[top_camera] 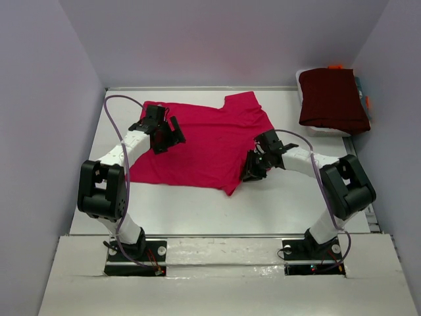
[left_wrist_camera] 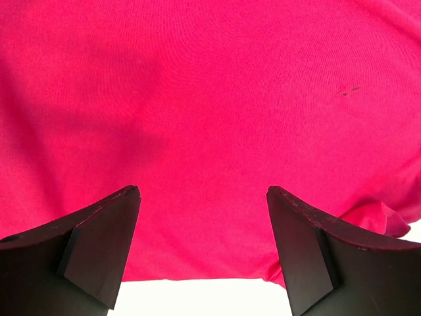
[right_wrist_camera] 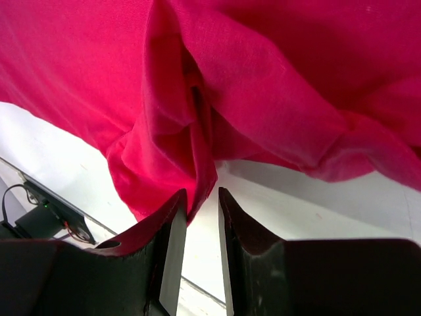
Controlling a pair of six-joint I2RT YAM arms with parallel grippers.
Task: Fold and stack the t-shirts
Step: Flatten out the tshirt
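Observation:
A crimson-pink t-shirt [top_camera: 197, 141] lies spread on the white table [top_camera: 263, 204], rumpled at its right edge. My left gripper [top_camera: 168, 138] hovers over the shirt's left part; in the left wrist view it [left_wrist_camera: 202, 191] is wide open and empty over flat pink cloth [left_wrist_camera: 210, 99] near its hem. My right gripper [top_camera: 253, 168] is at the shirt's lower right corner. In the right wrist view its jaws [right_wrist_camera: 200, 194] stand narrowly apart, and a bunched fold of the shirt [right_wrist_camera: 171, 151] hangs down to the left fingertip. A folded dark maroon t-shirt [top_camera: 332, 99] lies at the back right.
The maroon shirt rests on a white container [top_camera: 325, 131] at the table's back right corner, with small orange and blue items [top_camera: 364, 99] beside it. Grey walls [top_camera: 46, 99] close in the left, back and right sides.

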